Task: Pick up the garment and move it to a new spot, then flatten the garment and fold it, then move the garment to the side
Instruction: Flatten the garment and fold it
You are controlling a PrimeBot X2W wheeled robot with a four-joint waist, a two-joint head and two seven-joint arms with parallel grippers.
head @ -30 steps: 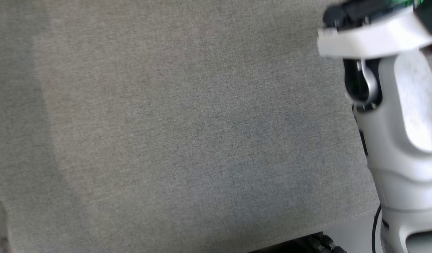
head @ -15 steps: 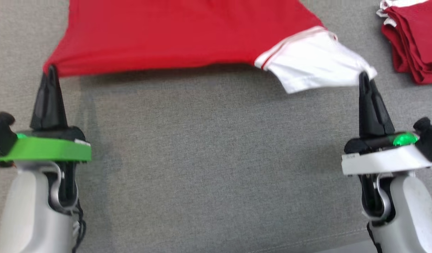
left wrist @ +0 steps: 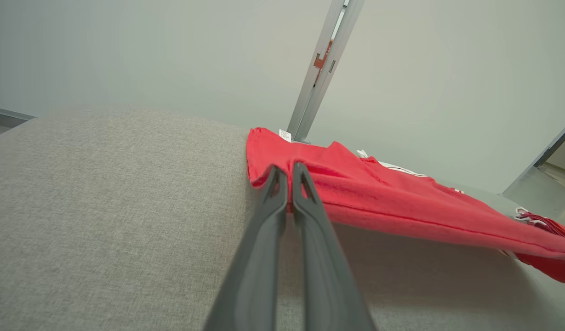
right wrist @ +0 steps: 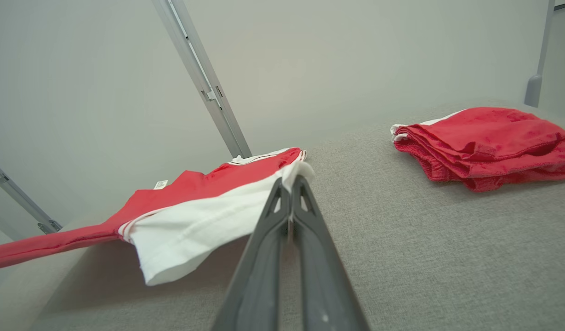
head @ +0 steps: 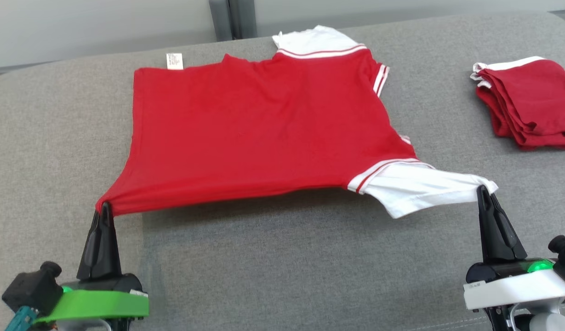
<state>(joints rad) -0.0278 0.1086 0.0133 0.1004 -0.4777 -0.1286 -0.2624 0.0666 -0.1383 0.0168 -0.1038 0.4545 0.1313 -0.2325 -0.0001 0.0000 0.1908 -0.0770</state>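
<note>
Left gripper is pinched tight on the shirt at its red hem corner, and right gripper is clamped on the white sleeve tip. The near edge is lifted, the rest lies on the grey cushion. A folded red pile sits off to the right.

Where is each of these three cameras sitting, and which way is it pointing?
Head view: on the head, looking forward and down at the red shirt on the grey surface; left gripper and right gripper both pinch its near edge.
Left wrist view: on that wrist, looking along its shut fingers across the shirt.
Right wrist view: likewise, at the white sleeve.
Head and right wrist views share the folded red pile.
</note>
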